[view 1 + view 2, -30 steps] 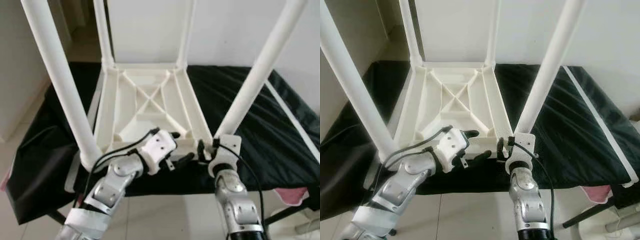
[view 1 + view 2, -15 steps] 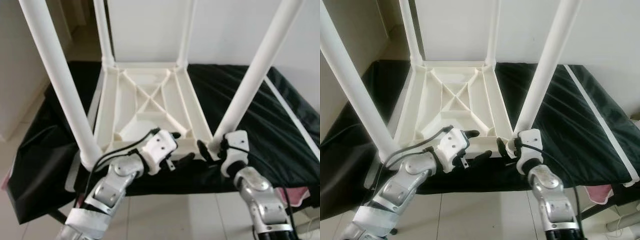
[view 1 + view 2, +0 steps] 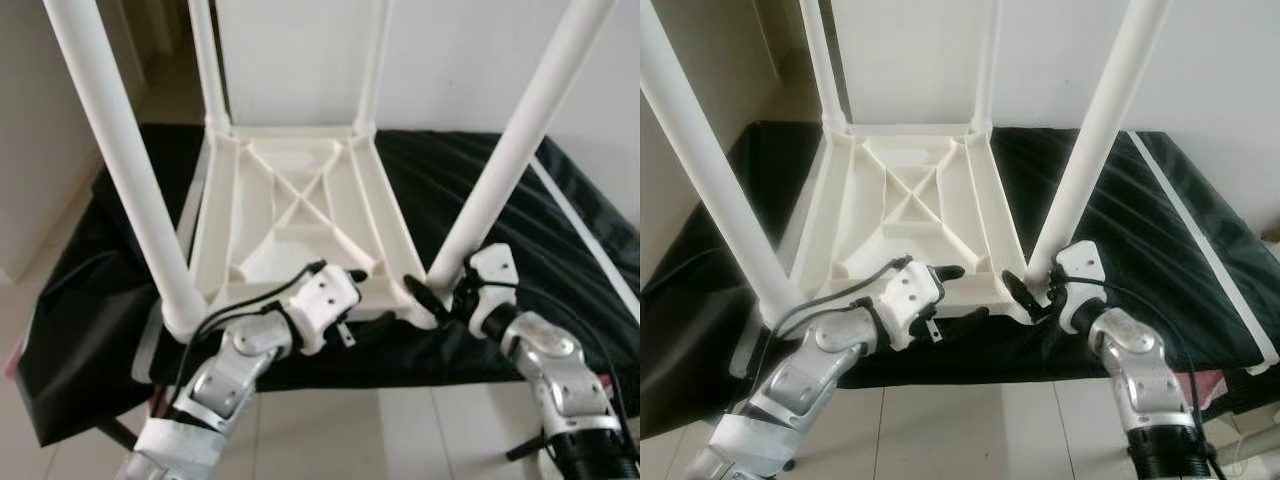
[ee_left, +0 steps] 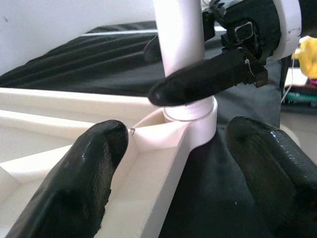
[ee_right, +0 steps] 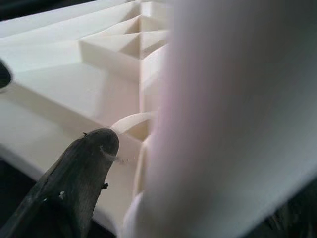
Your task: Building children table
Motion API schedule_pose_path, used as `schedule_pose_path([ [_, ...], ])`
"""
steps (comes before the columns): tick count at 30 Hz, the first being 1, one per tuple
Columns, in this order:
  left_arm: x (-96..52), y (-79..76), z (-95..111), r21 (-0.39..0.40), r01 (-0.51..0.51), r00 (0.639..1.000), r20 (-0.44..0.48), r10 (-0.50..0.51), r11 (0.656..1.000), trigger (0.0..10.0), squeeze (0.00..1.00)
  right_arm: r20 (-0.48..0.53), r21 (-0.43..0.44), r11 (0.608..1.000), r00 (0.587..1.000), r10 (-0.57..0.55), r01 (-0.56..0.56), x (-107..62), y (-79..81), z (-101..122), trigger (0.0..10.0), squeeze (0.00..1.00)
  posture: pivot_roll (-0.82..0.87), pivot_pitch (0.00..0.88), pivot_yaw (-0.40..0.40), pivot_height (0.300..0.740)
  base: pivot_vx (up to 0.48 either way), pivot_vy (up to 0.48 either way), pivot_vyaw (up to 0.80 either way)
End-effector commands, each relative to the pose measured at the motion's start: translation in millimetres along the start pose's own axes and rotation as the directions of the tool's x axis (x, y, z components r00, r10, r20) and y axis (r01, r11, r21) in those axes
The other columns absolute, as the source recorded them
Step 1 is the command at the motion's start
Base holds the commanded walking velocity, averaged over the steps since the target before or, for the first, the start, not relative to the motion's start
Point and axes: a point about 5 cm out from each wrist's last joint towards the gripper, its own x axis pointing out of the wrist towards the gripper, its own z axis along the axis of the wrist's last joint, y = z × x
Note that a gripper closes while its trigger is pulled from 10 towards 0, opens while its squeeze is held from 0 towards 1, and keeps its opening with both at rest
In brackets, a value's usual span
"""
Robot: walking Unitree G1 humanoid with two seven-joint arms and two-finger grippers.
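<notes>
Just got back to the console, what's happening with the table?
The white table lies upside down on a black-covered surface, all four legs standing up. The right gripper is at the base of the near right leg, one finger on each side of it just above the socket. The left gripper sits open astride the near rim of the table, beside that same corner. Whether the leg is fully seated in its socket cannot be told.

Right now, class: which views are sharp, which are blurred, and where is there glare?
Eye views: evenly lit, slightly soft, table readable. Left wrist view: near fingers soft, socket crisp. Right wrist view: leg a washed-out, defocused mass; finger blurred too.
</notes>
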Motion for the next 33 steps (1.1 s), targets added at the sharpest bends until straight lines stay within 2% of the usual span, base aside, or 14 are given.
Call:
schedule_pose_path([
  [1, 1.2, -3.5, -8.5, 0.051, 0.019, 0.998, -0.059, -0.016, 0.999, 10.0, 0.00, -0.016, -0.014, 1.000, 1.000, 0.027, -0.027, 2.0, 0.6, -3.6, 4.7, 0.00, -0.04, 0.011, -0.037, 0.740, 0.000, 0.000, 0.00],
  [3, 1.1, -4.0, -9.7, 0.061, 0.019, 0.998, -0.066, -0.015, 0.998, 10.0, 0.00, -0.016, -0.014, 0.999, 0.999, 0.028, -0.028, 2.2, 0.5, -4.2, 4.7, 0.00, -0.04, 0.011, -0.037, 0.740, 0.000, 0.000, 0.00],
  [5, 1.0, -4.0, -9.2, 0.042, 0.013, 0.998, -0.058, -0.011, 0.999, 10.0, 0.00, -0.022, -0.015, 0.999, 0.999, 0.041, -0.042, 2.4, 1.6, -7.7, 0.0, 0.00, -0.04, 0.012, -0.040, 0.740, 0.000, 0.000, 0.00],
  [12, 0.2, -3.8, -9.5, 0.041, 0.012, 0.998, -0.062, -0.009, 0.999, 10.0, 0.00, -0.018, -0.006, 0.999, 0.998, 0.054, -0.054, 4.4, 3.1, -12.2, 0.0, 0.00, -0.04, 0.014, -0.037, 0.740, 0.000, 0.000, 0.00],
  [13, -0.3, -3.7, -9.6, 0.041, 0.013, 0.998, -0.064, -0.010, 0.999, 10.0, 0.00, -0.019, 0.012, 0.999, 0.999, 0.039, -0.039, 4.4, 2.9, -13.2, 10.0, 0.00, -0.04, 0.016, -0.034, 0.740, 0.000, 0.000, 0.00],
  [21, -0.8, -4.8, -10.9, 0.044, 0.020, 0.997, -0.070, -0.017, 0.999, 10.0, 0.00, -0.028, 0.069, 0.995, 0.997, -0.065, 0.067, 4.0, -0.6, -18.2, 10.0, 0.00, -0.04, 0.017, -0.029, 0.740, 0.000, 0.000, 0.00],
  [23, 0.2, -4.9, -13.9, 0.046, 0.019, 0.997, -0.080, -0.015, 0.999, 10.0, 0.00, -0.040, 0.079, 0.985, 0.988, -0.151, 0.154, 5.2, -3.2, -20.4, 10.0, 0.00, -0.05, 0.015, -0.027, 0.740, 0.000, 0.000, 0.00],
  [25, 0.9, -4.9, -14.2, 0.044, 0.018, 0.997, -0.078, -0.014, 0.999, 10.0, 0.00, -0.047, 0.085, 0.977, 0.981, -0.190, 0.194, 6.2, -3.7, -21.3, 10.0, 0.00, -0.05, 0.015, -0.027, 0.740, 0.000, 0.000, 0.00],
  [33, 1.2, -5.1, -11.2, 0.031, 0.015, 0.998, -0.059, -0.013, 0.999, 10.0, 0.00, -0.048, 0.109, 0.958, 0.964, -0.262, 0.266, 10.2, 0.4, -20.3, 10.0, 0.00, -0.05, 0.012, -0.026, 0.740, 0.000, 0.000, 0.00],
])
